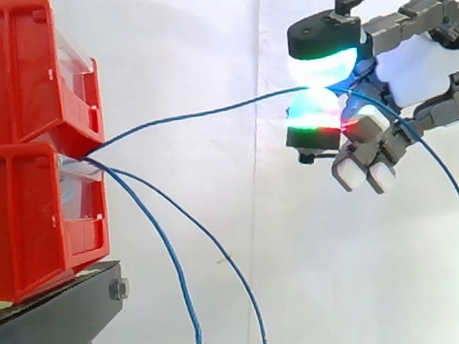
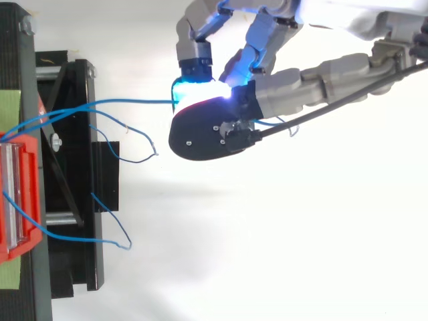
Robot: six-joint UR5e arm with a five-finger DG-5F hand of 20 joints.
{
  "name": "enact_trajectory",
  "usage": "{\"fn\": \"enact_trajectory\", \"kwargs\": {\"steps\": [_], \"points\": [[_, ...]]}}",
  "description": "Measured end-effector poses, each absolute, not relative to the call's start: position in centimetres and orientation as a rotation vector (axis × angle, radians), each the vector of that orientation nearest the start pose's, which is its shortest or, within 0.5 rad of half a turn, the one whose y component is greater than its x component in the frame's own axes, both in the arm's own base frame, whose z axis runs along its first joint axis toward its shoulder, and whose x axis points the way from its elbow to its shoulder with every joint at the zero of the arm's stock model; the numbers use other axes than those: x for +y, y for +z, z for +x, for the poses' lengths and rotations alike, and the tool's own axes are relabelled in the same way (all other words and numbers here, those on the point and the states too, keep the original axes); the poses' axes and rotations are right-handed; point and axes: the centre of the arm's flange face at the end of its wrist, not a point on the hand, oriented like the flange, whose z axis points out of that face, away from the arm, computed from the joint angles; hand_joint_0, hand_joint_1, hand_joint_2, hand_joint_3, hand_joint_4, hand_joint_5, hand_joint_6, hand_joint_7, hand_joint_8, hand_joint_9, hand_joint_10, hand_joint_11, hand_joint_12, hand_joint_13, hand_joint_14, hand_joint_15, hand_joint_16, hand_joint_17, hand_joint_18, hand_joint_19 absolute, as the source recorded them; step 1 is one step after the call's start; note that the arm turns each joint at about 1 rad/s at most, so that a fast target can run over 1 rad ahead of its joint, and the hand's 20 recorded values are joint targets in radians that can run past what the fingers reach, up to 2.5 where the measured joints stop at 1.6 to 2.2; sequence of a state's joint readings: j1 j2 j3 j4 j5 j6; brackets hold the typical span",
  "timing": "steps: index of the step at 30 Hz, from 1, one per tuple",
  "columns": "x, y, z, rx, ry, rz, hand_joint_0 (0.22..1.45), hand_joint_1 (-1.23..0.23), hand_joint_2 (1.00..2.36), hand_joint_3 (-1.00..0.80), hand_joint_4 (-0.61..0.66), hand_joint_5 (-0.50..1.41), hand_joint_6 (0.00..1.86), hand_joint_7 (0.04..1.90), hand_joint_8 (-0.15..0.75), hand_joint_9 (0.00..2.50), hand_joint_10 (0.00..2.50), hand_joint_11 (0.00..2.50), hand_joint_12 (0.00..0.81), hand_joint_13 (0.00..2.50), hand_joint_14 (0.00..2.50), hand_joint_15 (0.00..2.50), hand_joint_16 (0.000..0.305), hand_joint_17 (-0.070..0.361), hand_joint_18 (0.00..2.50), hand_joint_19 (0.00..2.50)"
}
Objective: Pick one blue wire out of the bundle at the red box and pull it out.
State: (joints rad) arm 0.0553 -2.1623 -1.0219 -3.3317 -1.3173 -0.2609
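White curtain point(image 1: 202, 53) hangs at the back, with stacked red bins point(image 1: 15, 144) on a black stand point(image 1: 41, 328) at the left. Well apart to the right, the robot hand point(image 1: 423, 72) pinches one blue wire point(image 1: 199, 112) between glowing pads point(image 1: 321, 70). The wire stretches back to the gap between the bins. It's picked, I'd say, but not yet pulled free. Two other wires point(image 1: 173, 259) dangle.

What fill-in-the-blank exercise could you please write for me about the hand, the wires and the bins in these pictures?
1. The hand pinches one ____ wire between its glowing pads.
2. That wire runs from the hand back to the stacked ____ bins.
3. In the side view, two other wires leave the bins and hang ____.

Missing words: blue; red; down.
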Motion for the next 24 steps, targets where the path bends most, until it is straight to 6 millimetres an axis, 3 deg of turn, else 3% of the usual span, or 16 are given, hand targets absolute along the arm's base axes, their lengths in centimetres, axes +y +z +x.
{"fn": "enact_trajectory", "kwargs": {"steps": [12, 24], "points": [[-12.3, 39.2, 70.2, 1.431, 0.697, 1.240, 0.60, -0.72, 1.02, -0.05, 0.21, -0.11, 0.92, 1.06, 0.431, 1.19, 0.01, 0.77, 0.466, 0.93, 0.01, 0.44, 0.058, 0.131, 0.92, 0.55], [-12.8, 38.9, 69.1, 1.522, 0.597, 1.234, 0.61, -0.73, 1.02, -0.05, 0.21, -0.12, 0.92, 1.05, 0.429, 1.18, 0.01, 0.78, 0.466, 0.91, 0.01, 0.42, 0.058, 0.131, 0.90, 0.55]]}}
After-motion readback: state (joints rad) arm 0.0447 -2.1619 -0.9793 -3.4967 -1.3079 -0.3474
